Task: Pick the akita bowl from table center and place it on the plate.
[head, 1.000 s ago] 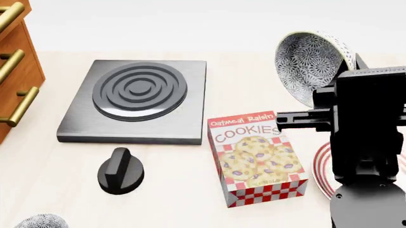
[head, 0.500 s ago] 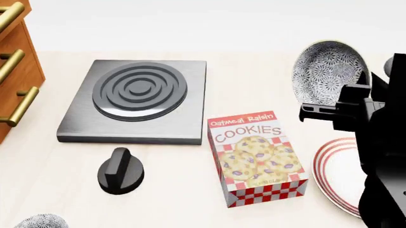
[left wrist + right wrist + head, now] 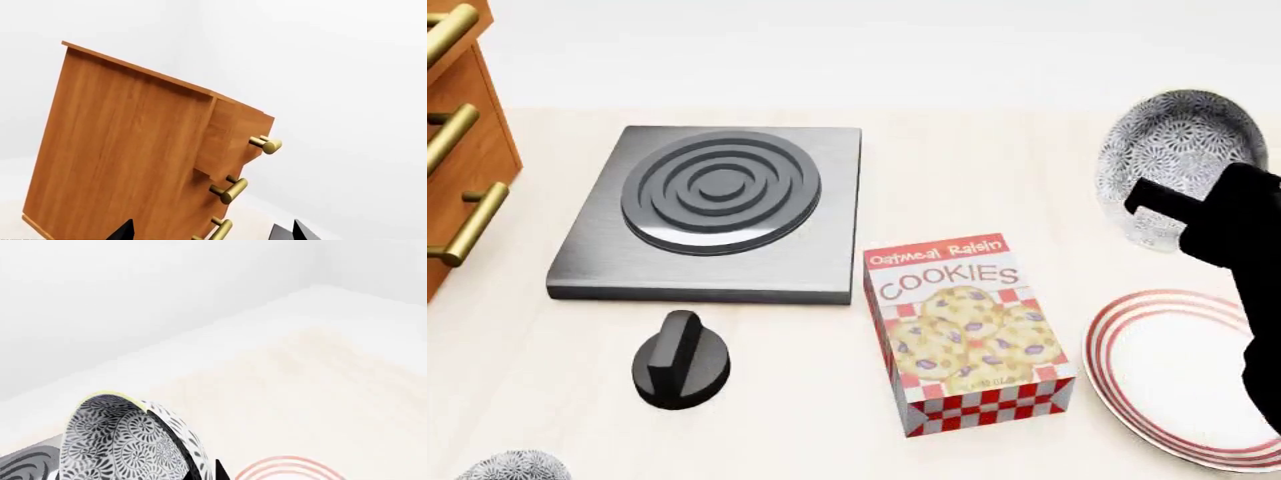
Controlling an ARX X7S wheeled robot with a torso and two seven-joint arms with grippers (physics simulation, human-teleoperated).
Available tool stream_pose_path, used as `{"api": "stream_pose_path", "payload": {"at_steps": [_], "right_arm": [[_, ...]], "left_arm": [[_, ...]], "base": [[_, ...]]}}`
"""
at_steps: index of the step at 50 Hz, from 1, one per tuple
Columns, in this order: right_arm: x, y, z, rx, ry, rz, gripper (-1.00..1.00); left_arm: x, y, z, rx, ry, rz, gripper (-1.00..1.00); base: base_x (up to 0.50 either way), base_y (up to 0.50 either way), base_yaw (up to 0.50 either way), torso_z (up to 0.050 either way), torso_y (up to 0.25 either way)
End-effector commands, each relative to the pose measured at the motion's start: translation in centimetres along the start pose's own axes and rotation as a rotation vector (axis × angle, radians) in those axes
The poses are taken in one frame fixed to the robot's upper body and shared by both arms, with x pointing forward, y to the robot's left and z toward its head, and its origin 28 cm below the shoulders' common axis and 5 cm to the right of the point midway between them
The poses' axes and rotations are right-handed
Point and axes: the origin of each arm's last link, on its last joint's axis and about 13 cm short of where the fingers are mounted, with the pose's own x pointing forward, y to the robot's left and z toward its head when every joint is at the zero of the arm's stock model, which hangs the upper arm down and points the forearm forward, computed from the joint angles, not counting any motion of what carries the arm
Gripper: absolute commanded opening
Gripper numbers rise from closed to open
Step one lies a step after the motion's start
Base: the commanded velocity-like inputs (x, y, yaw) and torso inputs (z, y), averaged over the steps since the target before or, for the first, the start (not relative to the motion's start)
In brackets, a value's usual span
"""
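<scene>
The akita bowl [image 3: 1174, 150] hangs tilted on its side above the table's right, its patterned inside facing me. My right gripper [image 3: 1158, 203] is shut on the bowl's rim, and the black arm hides the bowl's lower right part. In the right wrist view the bowl [image 3: 127, 445] fills the low corner, with the gripper [image 3: 208, 474] pinching its wall. The plate [image 3: 1181, 375], white with red rings, lies on the table nearer to me than the bowl; its edge also shows as the plate [image 3: 287, 467]. My left gripper [image 3: 210, 235] is open with nothing between its fingers.
A cookies box [image 3: 968, 330] stands left of the plate. A black burner plate [image 3: 714, 205] and a black knob [image 3: 681, 360] lie further left. A wooden drawer cabinet [image 3: 461, 150] with brass handles is at the far left, seen also as the cabinet [image 3: 133, 150]. A second patterned bowl [image 3: 514, 467] peeks in at the bottom left.
My right arm has carried the bowl to the right and slightly lower, off the cookies box side and towards the space behind the plate. More of the plate shows now.
</scene>
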Motion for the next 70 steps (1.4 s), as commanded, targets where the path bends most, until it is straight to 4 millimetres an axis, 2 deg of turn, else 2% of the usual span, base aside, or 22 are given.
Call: {"api": "stream_pose_path", "payload": {"at_steps": [1, 11, 19, 31, 35, 40, 60, 62, 70], "right_arm": [[2.7, -1.0, 2.7, 0.34, 0.236, -0.075, -1.0], [4.0, -1.4, 3.3, 0.386, 0.315, -0.21, -1.0], [4.8, -1.6, 3.2, 0.457, 0.41, -0.194, -1.0], [7.0, -2.5, 1.3, 0.554, 0.518, -0.203, -1.0], [7.3, -2.8, 0.9, 0.561, 0.518, -0.219, -1.0], [7.6, -3.1, 0.8, 0.561, 0.506, -0.245, -1.0], [7.9, -3.8, 1.0, 0.6, 0.451, -0.284, -1.0], [7.9, -3.8, 1.1, 0.604, 0.447, -0.283, -1.0], [7.9, -4.0, 0.9, 0.625, 0.443, -0.283, -1.0]], "left_arm": [[-0.1, 0.1, -0.3, -0.007, -0.005, 0.005, 1.0], [-0.1, 0.3, -0.3, -0.007, -0.008, 0.006, 1.0], [-0.1, 0.2, -0.4, 0.0, -0.012, 0.005, 1.0], [-0.7, 0.2, -0.3, 0.066, -0.07, -0.034, 1.0], [-1.0, 0.0, -0.1, 0.085, -0.107, -0.078, 1.0], [-0.9, 0.1, -0.1, 0.05, -0.073, -0.072, 1.0], [-1.1, -0.1, 0.2, 0.12, -0.139, -0.103, 1.0], [-1.1, -0.1, 0.2, 0.06, -0.106, -0.104, 1.0], [-0.9, -0.1, 0.1, 0.079, -0.097, -0.085, 1.0]], "base": [[0.0, 0.0, 0.0, 0.0, 0.0], [0.0, 0.0, 0.0, 0.0, 0.0], [0.0, 0.0, 0.0, 0.0, 0.001], [0.0, 0.0, 0.0, 0.0, 0.0], [0.0, 0.0, 0.0, 0.0, -0.18], [0.0, 0.0, 0.0, 0.004, -0.136], [0.0, 0.0, 0.0, 0.008, -0.092], [0.0, 0.0, 0.0, 0.014, -0.224], [0.0, 0.0, 0.0, 0.003, -0.006]]}}
